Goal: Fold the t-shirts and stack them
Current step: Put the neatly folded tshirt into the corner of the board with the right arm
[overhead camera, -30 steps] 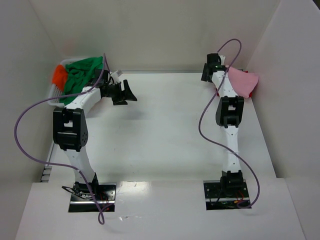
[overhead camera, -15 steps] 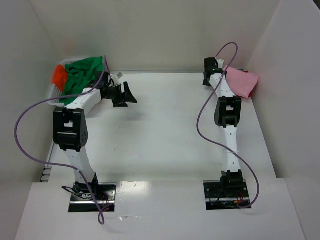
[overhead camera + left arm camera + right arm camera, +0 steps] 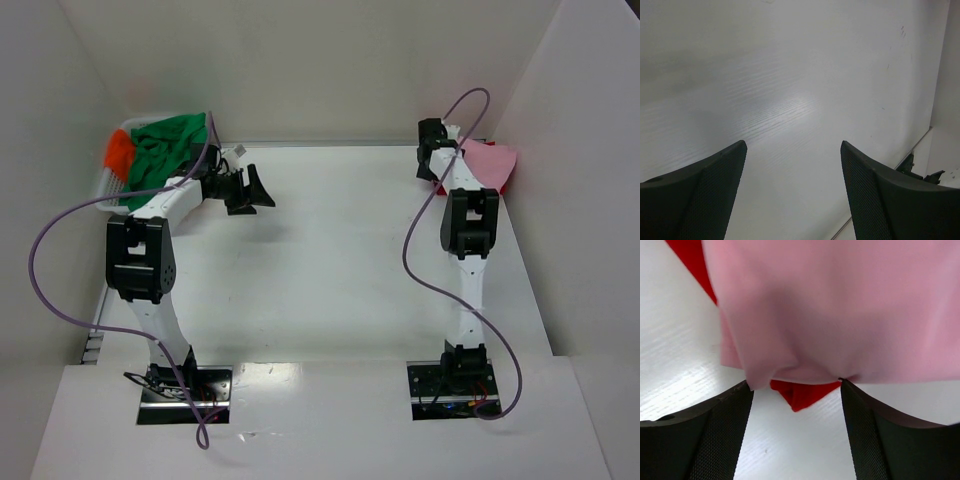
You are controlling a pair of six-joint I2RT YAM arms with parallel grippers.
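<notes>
A white slatted basket (image 3: 107, 190) sits at the far left corner of the worktop (image 3: 330, 260). It holds a crumpled green shirt (image 3: 165, 145), which spills over the rim, and an orange shirt (image 3: 119, 152) bunched at the basket's left end.

The pink shirt (image 3: 840, 305) lies at the far right corner, soft and smooth, with a loose rounded fold along its near edge. It rests on top of a red shirt (image 3: 802, 395), whose corner pokes out from under that fold, and another strip of red shows at the pink cloth's left side.

The right hand (image 3: 792, 430) is at this pile. Its two dark, mesh-textured fingers (image 3: 715, 440) are spread wide, and the pink fold sits between their tips, touching both. The cloth does not look pinched.

The left hand (image 3: 792, 195) hangs near the basket over bare worktop, its fingers also spread wide and holding nothing.

The worktop is matt white with a faint wood-like grain and a soft glare in places. Plain white panels wall it in at the back and both sides. A purple cable (image 3: 60, 240) loops from each arm.
</notes>
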